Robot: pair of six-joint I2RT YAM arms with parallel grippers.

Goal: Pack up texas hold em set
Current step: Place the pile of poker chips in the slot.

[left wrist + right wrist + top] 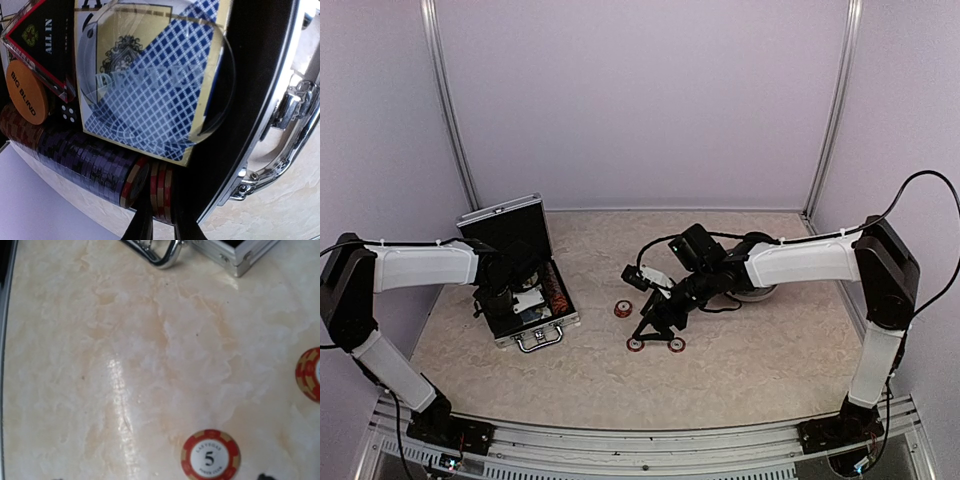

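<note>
Where the left tool pinches, red chips stand inside the briefcase.

Silver briefcase open, chips rowed inside; three loose chips lie outside

The case was seen as ribbed silver metal with a matt black lining, its handle polished chrome. The surface was finished like glossy pale marble. The chips looked like smooth plastic, the disc clear and glossy, the card box printed card.
</note>
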